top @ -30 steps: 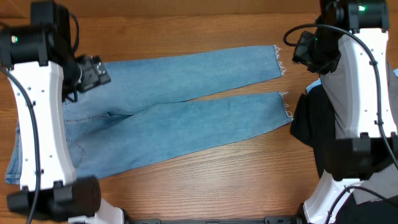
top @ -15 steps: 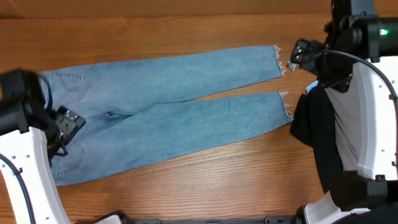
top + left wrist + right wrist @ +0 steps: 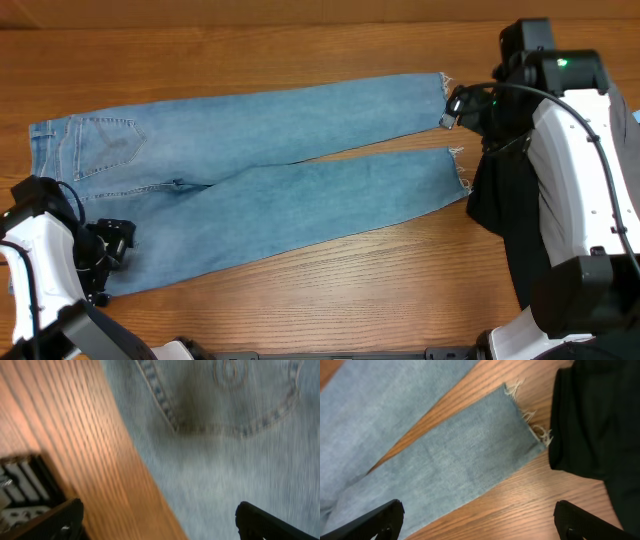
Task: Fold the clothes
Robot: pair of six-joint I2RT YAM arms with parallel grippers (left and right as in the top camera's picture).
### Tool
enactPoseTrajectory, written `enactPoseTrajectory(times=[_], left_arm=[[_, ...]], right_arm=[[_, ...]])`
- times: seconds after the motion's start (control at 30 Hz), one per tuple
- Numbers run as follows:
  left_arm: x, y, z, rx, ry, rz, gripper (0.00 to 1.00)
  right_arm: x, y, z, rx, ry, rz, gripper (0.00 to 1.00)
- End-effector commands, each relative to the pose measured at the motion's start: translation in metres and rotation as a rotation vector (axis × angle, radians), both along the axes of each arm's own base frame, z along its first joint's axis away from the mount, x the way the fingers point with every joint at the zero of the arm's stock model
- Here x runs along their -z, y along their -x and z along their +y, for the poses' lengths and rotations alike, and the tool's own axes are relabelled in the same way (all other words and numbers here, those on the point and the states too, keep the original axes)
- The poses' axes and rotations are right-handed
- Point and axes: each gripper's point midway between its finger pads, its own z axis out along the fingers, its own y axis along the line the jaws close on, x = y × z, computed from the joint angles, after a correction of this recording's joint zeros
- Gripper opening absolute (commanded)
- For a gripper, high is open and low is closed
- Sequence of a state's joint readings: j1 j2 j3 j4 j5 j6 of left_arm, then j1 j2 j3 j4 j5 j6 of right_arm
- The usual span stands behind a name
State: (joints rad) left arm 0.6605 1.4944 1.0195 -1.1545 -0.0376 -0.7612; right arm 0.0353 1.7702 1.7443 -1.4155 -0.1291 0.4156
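Though spread flat on the counter, could go askew: risks snagging the black garment just beside the near hem, or dragging the jeans crooked. Runs left to right, waistband left, frayed hems right. Left gripper by near waist corner, right gripper at far hem, both gaping wide, empty.

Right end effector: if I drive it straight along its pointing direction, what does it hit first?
Probably the jeans' lower leg near its frayed hem, though depth is unclear; the black garment lies off to the side.
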Motion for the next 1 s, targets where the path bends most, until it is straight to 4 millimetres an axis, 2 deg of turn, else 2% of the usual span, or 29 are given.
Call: enactPoseTrajectory(times=[0.0,0.17,0.27,0.5,0.73,0.97], left_arm=[[0.014,0.002,0.012,-0.052,-0.006,0.024,1.0],[0.031,-0.003,0.036,-0.101,-0.036,0.013,1.0],[0.042,0.002,0.05,-0.147,-0.042,0.016,1.0],[0.05,0.008,0.077,-0.162,-0.075,-0.003,1.0],[0.053,0.01,0.08,-0.274,-0.09,-0.006,1.0],[0.079,0.02,0.072,-0.325,-0.042,0.062,1.0]], right_arm=[[0.018,0.006,0.008,-0.007,-0.037,0.033,1.0],[0.045,0.011,0.012,-0.01,-0.059,0.061,1.0],[0.056,0.014,0.014,-0.012,-0.071,0.075,1.0],[0.068,0.013,0.014,-0.012,-0.072,0.069,1.0],[0.075,0.006,0.014,-0.008,-0.075,0.037,1.0],[0.08,0.009,0.015,0.058,-0.092,0.06,1.0]])
